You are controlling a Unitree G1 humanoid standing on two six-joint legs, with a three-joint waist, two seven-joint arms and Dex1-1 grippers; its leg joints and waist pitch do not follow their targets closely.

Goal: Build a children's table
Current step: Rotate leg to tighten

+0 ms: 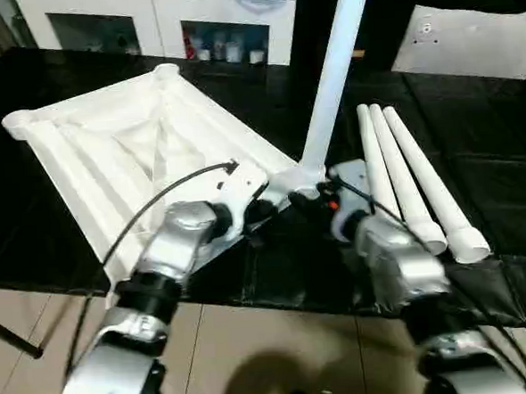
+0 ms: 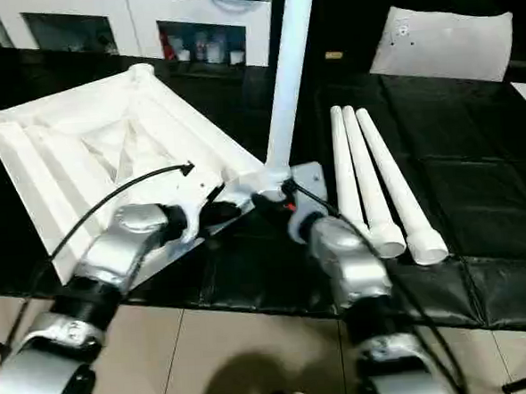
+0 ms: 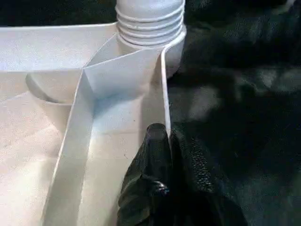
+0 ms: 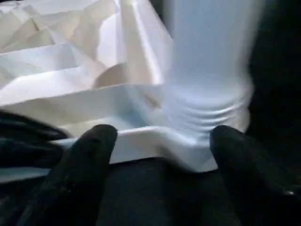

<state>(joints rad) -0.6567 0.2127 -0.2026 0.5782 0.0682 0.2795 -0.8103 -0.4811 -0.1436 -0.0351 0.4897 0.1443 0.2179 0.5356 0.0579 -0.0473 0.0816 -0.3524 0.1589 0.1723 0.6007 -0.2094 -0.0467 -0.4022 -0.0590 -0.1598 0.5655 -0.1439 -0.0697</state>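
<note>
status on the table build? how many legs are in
Done: one leg stands upright in the near corner socket of the upside-down tabletop; threads show in the left wrist view, so it may not be fully seated. In hand: left gripper is shut on the tabletop's rim, right gripper is open at the leg's base. Left: three legs lying on the black table.
</note>
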